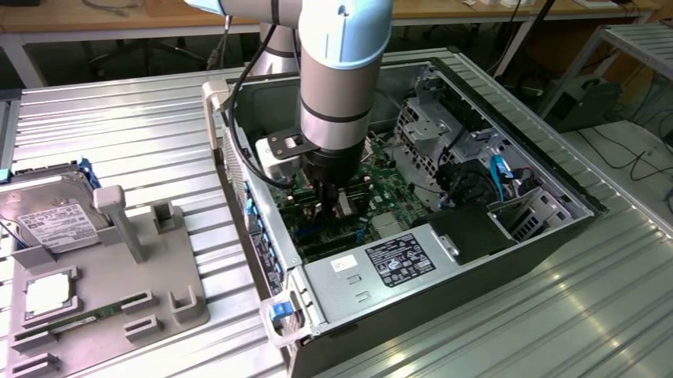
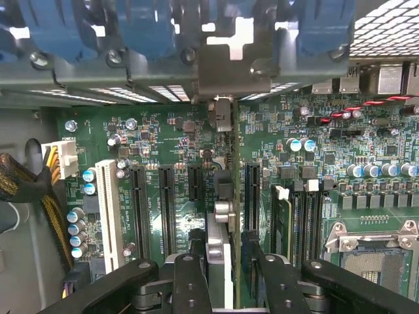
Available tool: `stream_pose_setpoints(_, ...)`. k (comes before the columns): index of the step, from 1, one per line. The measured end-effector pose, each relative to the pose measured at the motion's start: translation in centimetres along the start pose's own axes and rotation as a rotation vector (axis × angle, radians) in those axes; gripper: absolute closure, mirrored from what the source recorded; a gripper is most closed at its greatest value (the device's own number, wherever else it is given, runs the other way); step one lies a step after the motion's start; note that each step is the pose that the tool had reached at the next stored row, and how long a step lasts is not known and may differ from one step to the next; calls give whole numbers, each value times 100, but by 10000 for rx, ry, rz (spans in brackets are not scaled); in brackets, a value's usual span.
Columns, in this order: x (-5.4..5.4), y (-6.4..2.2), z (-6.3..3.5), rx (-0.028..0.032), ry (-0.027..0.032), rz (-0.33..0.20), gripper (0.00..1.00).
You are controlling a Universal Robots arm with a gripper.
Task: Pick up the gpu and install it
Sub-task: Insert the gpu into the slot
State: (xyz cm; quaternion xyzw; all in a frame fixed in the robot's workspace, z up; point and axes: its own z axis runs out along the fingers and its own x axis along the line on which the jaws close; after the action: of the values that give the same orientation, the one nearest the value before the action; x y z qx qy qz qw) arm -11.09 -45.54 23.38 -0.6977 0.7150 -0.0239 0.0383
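Inside the open computer case (image 1: 547,169), my gripper (image 1: 331,203) reaches down over the green motherboard (image 1: 384,185). In the wrist view the gpu (image 2: 222,196) stands edge-on between the two black fingers (image 2: 191,278), and the gripper (image 2: 226,284) is shut on it. The card runs as a thin dark line across the board, between two black expansion slots (image 2: 167,196). Its silver bracket (image 2: 224,65) is at the case's rear wall. Whether the card is seated in a slot I cannot tell.
A silver power supply (image 1: 399,264) fills the case's near end. The drive cage (image 1: 431,134) and blue cables (image 1: 500,169) lie at the exterior view's right. Outside, a grey fixture (image 1: 126,276) carries a hard drive (image 1: 53,216) and a green memory stick (image 1: 74,321). The CPU socket (image 2: 373,252) lies beside the slots.
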Motion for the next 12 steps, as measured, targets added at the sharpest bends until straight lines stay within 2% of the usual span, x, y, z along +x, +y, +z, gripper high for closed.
stream_pose_setpoints(3, 0, 0, -10, -12, 2, 0, 65)
stream_pose_setpoints(5, 0, -4, -26, -61, 1, 0, 65)
stream_pose_setpoints(6, -1, -7, -37, -126, 2, 1, 65)
stream_pose_setpoints(7, -2, -12, -45, -217, 2, 4, 65)
stream_pose_setpoints(10, -2, -37, -60, -535, 11, 10, 65)
stream_pose_setpoints(12, -2, -57, -58, -679, 15, 13, 65)
